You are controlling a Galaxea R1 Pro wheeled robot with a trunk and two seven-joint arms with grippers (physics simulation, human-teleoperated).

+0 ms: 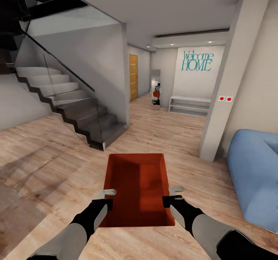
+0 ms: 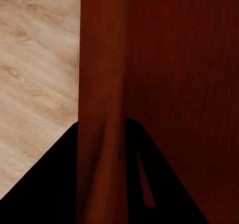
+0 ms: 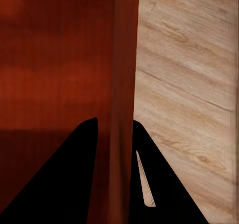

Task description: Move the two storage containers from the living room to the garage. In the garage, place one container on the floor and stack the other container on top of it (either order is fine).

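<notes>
Left gripper (image 1: 108,198) pinching the left wall of a red-orange storage container (image 1: 138,190), right gripper (image 1: 173,195) clamped on its right wall, bin held above light wood-plank floor (image 1: 46,167), staircase (image 1: 73,109) ahead-left, blue sofa (image 1: 255,171) at right.

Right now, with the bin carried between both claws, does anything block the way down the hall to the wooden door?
Nothing visible does. The storage container is held by the left claw and right claw, each clamped on a side wall. The wood floor runs bare to the honey-wood door; the staircase and pillar flank it.
</notes>
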